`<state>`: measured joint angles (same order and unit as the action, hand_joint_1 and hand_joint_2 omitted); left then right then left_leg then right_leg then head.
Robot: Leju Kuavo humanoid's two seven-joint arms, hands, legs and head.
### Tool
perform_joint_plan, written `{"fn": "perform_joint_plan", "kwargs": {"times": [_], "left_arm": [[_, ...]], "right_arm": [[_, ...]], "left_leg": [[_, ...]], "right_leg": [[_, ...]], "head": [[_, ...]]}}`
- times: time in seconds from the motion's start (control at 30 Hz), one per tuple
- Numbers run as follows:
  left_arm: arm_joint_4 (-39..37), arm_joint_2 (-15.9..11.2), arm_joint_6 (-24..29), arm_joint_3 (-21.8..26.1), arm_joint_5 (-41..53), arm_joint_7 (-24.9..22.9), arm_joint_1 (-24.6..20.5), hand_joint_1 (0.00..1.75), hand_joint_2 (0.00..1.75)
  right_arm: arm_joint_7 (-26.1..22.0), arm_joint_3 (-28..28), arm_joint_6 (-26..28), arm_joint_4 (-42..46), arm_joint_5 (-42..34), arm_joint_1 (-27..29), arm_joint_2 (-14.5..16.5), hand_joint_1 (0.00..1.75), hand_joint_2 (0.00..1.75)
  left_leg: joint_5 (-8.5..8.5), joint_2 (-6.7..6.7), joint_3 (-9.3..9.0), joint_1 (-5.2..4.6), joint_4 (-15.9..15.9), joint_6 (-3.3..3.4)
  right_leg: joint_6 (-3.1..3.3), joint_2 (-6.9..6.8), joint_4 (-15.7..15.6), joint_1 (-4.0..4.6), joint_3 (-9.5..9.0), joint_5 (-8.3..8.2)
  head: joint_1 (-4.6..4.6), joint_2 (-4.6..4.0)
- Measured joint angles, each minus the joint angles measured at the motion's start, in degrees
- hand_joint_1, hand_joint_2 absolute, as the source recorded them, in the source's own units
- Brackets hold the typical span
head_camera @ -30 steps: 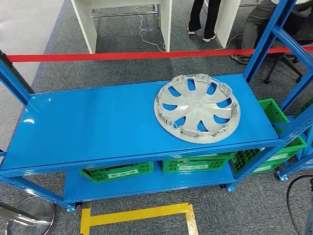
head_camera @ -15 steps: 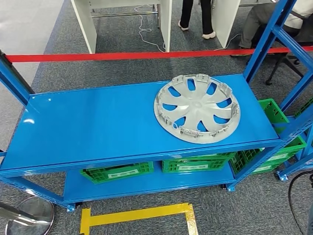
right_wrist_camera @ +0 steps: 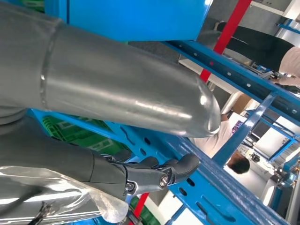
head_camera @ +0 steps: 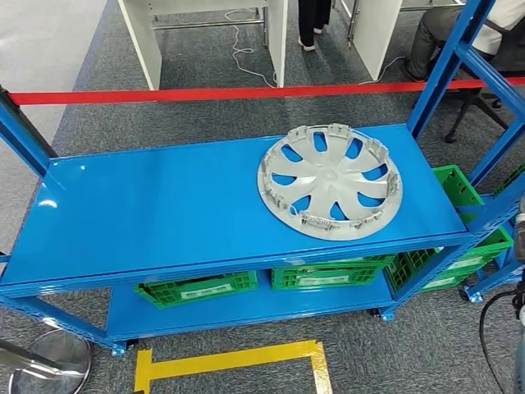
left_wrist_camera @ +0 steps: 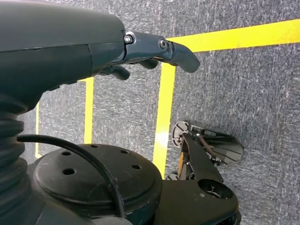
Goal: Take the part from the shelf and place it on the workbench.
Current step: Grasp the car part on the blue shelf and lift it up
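Lying flat, hubcap (head_camera: pixel 330 180) on shelf (head_camera: pixel 155 205), ribs up

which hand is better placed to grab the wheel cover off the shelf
Probably the right. The wheel cover lies toward the right end of the shelf, and the right hand is raised beside the blue frame, while the left hand hangs over the floor.

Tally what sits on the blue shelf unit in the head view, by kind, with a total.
Silver wheel cover, top shelf: 1
Green crates on the lower shelf, under the top board: 2, one on the left, one on the right
Total: 3
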<state>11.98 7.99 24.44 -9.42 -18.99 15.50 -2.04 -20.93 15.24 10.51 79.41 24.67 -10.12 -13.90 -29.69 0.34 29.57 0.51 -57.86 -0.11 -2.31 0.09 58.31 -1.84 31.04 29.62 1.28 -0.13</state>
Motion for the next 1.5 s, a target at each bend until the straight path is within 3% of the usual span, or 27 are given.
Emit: {"fn": "perform_joint_plan", "kwargs": {"times": [0.27,0.8,0.97,1.23,1.5], "left_arm": [[0.0,0.1,0.0,0.0,0.5,0.1,0.0,0.00,1.75],[0.0,0.6,-0.1,-0.1,1.3,0.3,0.0,0.00,1.75],[0.0,0.6,-0.6,-0.8,2.4,-0.1,-0.2,0.00,1.75],[0.0,0.4,-1.0,-1.2,3.2,-1.0,-0.3,0.00,1.75],[0.0,0.4,-0.9,-1.4,3.5,-1.6,-0.4,0.00,1.75]], "right_arm": [[-0.9,-2.8,3.1,4.6,2.2,2.5,1.5,0.00,0.00],[-1.3,-7.0,2.7,9.7,-1.7,3.3,6.0,0.00,0.00],[0.3,-7.2,0.9,2.1,-1.9,-0.6,5.5,0.00,0.00],[-1.4,-6.2,-2.9,-12.2,-2.6,-6.8,3.3,0.00,0.00],[-1.9,-6.2,-4.0,-18.3,-1.5,-9.1,2.3,0.00,0.00]], "left_leg": [[0.00,-0.01,0.02,0.00,0.0,0.00],[0.00,-0.01,0.03,0.00,0.0,0.00],[0.00,-0.01,0.01,0.00,0.0,0.00],[0.00,-0.03,0.02,0.00,0.0,0.00],[0.00,-0.03,0.04,0.00,0.0,0.00]], "right_leg": [[0.00,-0.04,0.0,0.00,0.00,0.00],[0.00,-0.03,0.0,0.00,0.00,0.01],[0.00,-0.02,0.0,0.00,0.00,0.00],[-0.04,-0.03,0.0,0.00,0.00,-0.03],[-0.05,-0.04,0.0,0.00,0.02,-0.03]], "head": [[0.00,0.00],[0.01,0.00],[0.00,0.00],[0.01,0.00],[0.00,0.00]]}}
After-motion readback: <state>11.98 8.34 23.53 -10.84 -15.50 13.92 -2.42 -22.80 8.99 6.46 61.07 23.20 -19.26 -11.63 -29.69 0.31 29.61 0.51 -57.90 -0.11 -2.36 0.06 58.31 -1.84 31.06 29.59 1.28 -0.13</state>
